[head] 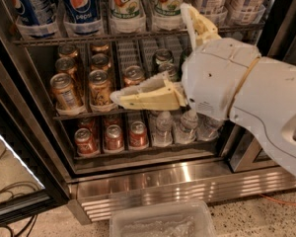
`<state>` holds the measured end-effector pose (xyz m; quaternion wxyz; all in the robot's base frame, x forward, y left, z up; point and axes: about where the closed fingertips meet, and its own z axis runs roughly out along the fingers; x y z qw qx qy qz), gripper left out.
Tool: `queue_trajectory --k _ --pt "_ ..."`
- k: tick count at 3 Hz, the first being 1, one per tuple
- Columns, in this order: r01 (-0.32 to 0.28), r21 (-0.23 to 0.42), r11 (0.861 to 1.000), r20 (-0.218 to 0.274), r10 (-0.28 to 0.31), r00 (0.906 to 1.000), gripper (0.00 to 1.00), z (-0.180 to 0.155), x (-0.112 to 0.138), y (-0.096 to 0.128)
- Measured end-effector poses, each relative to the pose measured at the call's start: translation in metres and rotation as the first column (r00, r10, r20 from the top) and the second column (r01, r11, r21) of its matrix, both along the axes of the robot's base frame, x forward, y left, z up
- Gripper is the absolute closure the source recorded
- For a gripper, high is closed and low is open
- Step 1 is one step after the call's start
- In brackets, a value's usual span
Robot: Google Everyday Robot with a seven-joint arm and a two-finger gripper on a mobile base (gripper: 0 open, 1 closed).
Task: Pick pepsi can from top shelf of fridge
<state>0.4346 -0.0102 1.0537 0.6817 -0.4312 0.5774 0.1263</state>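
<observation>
Two blue pepsi cans (81, 6) stand at the left of the top shelf (113, 36) of the fridge (187, 181); the second one (29, 6) is further left. White-and-green 7UP cans (123, 4) stand to their right. My gripper (150, 53) is open and empty, in front of the middle shelf, below and to the right of the pepsi cans. One cream finger (143, 97) points left and the other (197, 23) points up across the top shelf rail. The white arm hides the right part of the middle shelf.
Orange-gold cans (64, 90) fill the middle shelf's left. Red cans (111, 137) and water bottles (163, 127) stand on the bottom shelf. A clear plastic bin (160, 223) lies on the floor in front. The black door frame (19, 132) and cables (5, 196) are at left.
</observation>
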Motion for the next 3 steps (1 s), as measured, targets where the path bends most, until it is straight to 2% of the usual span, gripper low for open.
queue_trajectory --k 1,2,3 --pt "-0.031 0.077 0.997 -0.004 0.031 0.9995 0.0 0.02 -0.012 0.024" --pt "-0.083 0.15 0.985 0.0 0.084 0.9965 0.0 0.035 -0.019 0.052" --pt "-0.083 0.15 0.985 0.0 0.084 0.9965 0.0 0.035 -0.019 0.053"
